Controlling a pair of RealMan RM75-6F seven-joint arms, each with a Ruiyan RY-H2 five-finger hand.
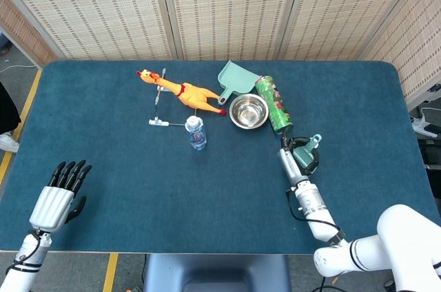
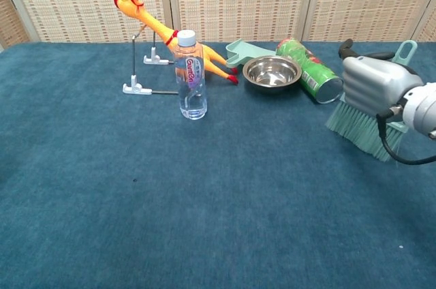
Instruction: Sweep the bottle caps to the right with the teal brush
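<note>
My right hand [image 1: 295, 162] grips the teal brush [image 1: 305, 153] right of the table's middle, just below the green can. In the chest view the same hand [image 2: 375, 83] holds the brush with its bristles [image 2: 355, 124] down on the blue cloth and its handle loop [image 2: 407, 49] pointing up and back. No bottle cap shows in either view; the spot around the brush head is covered by the brush and hand. My left hand [image 1: 59, 195] rests at the near left edge with its fingers spread and nothing in it.
At the back middle lie a rubber chicken [image 1: 187, 93] on a small wire stand [image 1: 158, 109], a teal dustpan [image 1: 236, 77], a steel bowl [image 1: 249, 111] and a green can [image 1: 274, 105] on its side. A water bottle [image 1: 196, 133] stands upright in front of them.
</note>
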